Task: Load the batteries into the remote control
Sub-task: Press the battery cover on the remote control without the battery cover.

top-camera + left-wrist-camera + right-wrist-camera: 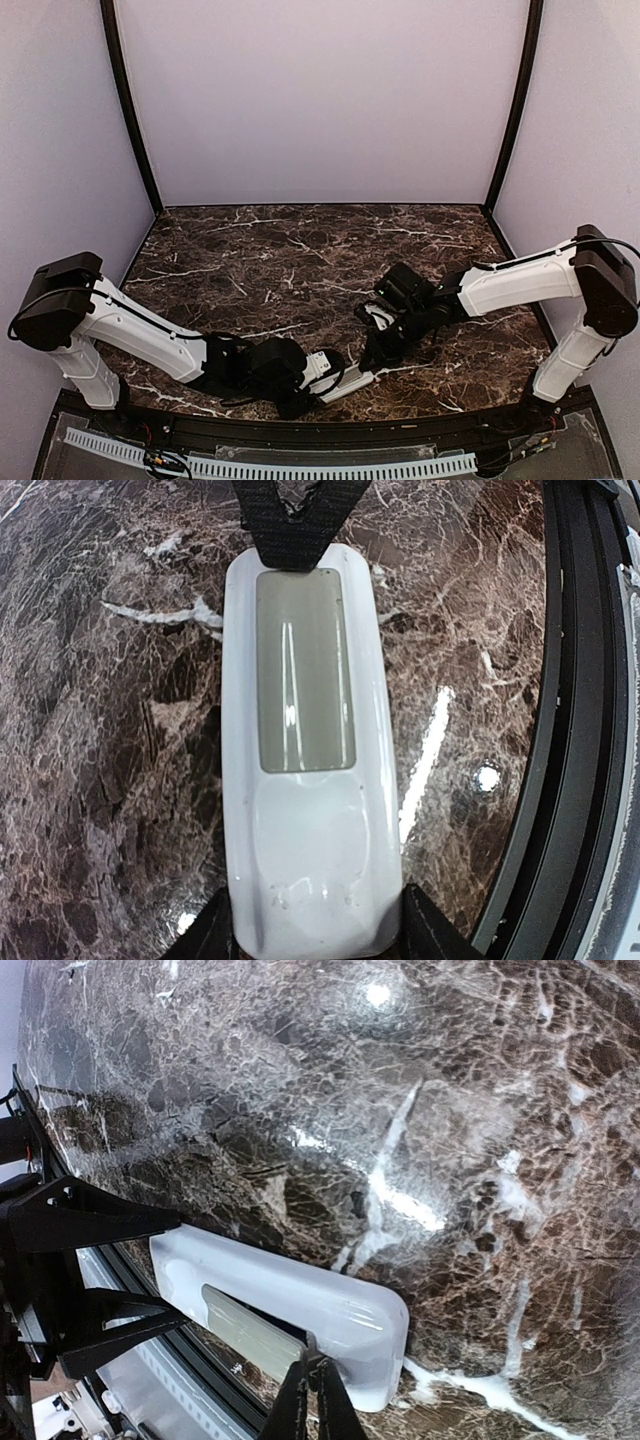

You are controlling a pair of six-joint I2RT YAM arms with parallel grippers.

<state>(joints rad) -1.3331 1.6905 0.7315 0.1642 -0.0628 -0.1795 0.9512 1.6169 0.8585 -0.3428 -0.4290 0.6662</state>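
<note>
Plain lavender walls [320, 100] box in a dark marble table [300, 250], glossy, so expect glare. The remote control [305, 780] lies near its front edge, grey panel [305, 670] up, and your left gripper [320, 935] is clamped on its sides. Your right gripper [312, 1400] is pinched closed, tips right at the remote's end by that panel. Looks like you're opening it up, not loading yet. I can't spot the batteries anywhere, so next you'd need to find them.
</note>
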